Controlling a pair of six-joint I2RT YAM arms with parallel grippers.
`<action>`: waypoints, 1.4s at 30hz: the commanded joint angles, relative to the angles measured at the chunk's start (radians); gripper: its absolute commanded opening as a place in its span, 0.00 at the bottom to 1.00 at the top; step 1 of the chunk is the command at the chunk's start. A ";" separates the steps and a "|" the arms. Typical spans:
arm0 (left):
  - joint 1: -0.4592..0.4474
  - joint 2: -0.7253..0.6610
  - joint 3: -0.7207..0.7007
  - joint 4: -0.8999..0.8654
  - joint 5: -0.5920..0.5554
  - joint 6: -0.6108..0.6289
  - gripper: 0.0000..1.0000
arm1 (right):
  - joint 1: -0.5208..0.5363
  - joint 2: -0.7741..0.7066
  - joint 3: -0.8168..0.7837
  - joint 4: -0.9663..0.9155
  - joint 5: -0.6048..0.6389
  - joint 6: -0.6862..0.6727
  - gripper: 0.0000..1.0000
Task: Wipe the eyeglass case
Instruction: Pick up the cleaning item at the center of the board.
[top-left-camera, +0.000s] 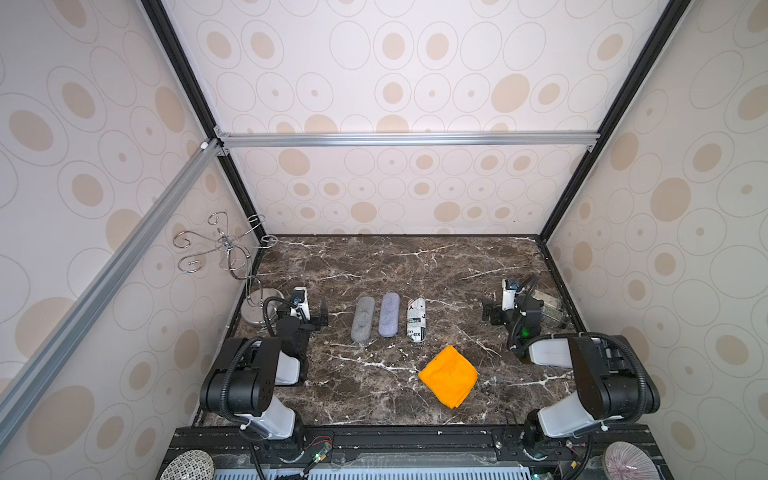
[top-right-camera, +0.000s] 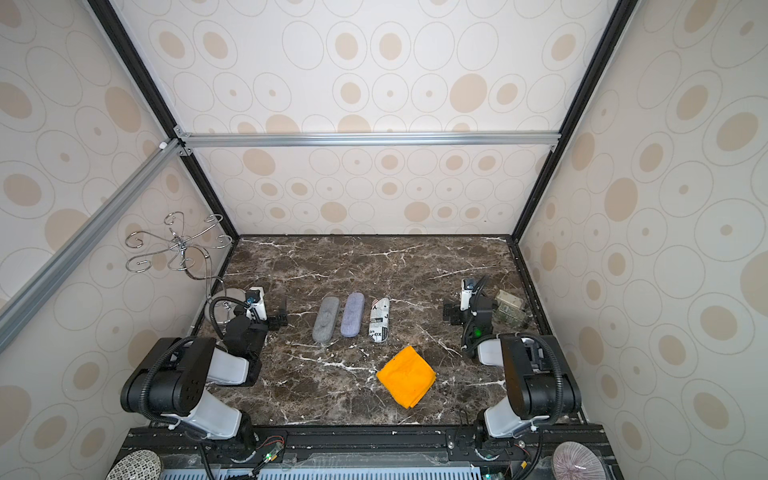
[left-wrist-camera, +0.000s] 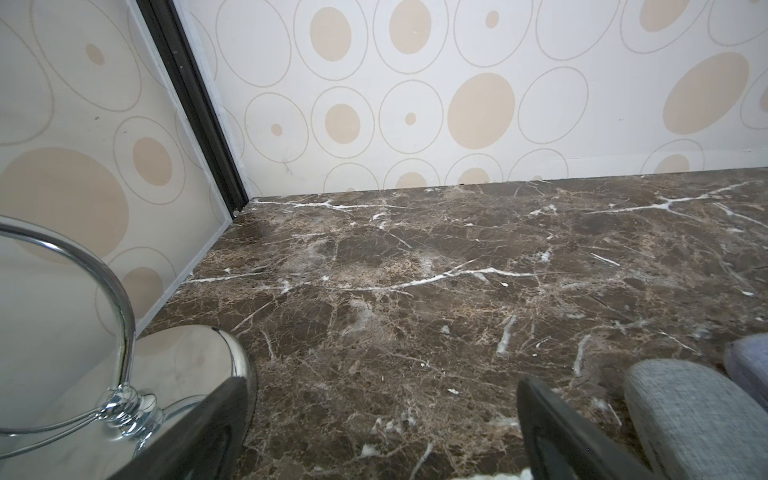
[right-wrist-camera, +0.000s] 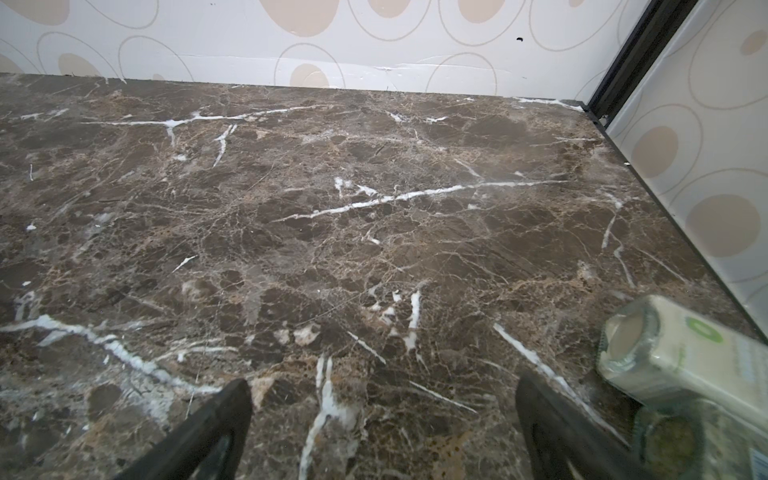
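Three lie parallel: grey case (top-left-camera: 363, 319); lilac case (top-left-camera: 389, 314); newsprint case (top-left-camera: 416, 318)

Overhead pair; wrist cameras seemingly near tabletop (left-wrist-camera: 415, 291)

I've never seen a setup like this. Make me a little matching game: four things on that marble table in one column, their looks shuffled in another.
Things:
1. cloth
2. stand
3. newsprint case
4. grey case

Looks:
A. plain grey fabric
B. orange, folded
C. black letters on white
D. shiny metal with curled hooks

Pairs: 1-B, 2-D, 3-C, 4-A
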 joint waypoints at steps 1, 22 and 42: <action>-0.003 -0.003 0.019 0.002 -0.006 -0.003 1.00 | -0.006 0.004 0.002 0.006 0.003 0.002 1.00; -0.003 -0.005 0.018 0.003 -0.005 -0.003 1.00 | -0.005 0.005 0.004 0.004 0.004 0.003 0.99; -0.017 -0.139 -0.073 0.059 -0.033 0.004 1.00 | -0.006 -0.215 0.016 -0.188 0.147 0.058 1.00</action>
